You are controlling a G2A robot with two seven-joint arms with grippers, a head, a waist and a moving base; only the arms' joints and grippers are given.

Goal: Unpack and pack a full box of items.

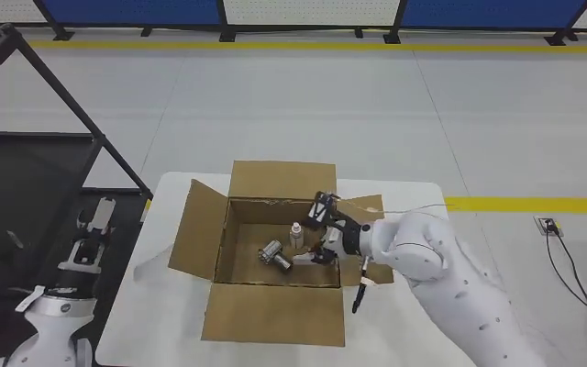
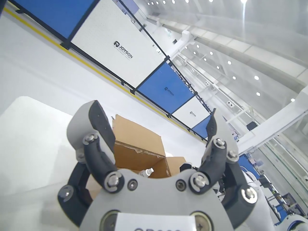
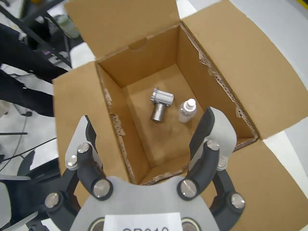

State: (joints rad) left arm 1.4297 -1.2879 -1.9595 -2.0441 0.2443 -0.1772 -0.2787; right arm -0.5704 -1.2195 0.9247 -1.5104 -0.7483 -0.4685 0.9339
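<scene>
Box point(image 1: 280, 179) rests on white table point(image 1: 160, 307); blue panels point(image 1: 128, 9) beyond.

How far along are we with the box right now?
Done: the box stands open, flaps folded out. In hand: nothing. The right gripper hangs open above the box, and the left gripper is open too, away from it. Left: a metal part and a small white bottle sit on the box floor, neither gripped yet.

Open cardboard box point(image 3: 149, 56), flaps spread — inside, a metal fitting point(image 3: 160, 105) lies sideways just beside a white bottle point(image 3: 187, 110).
</scene>
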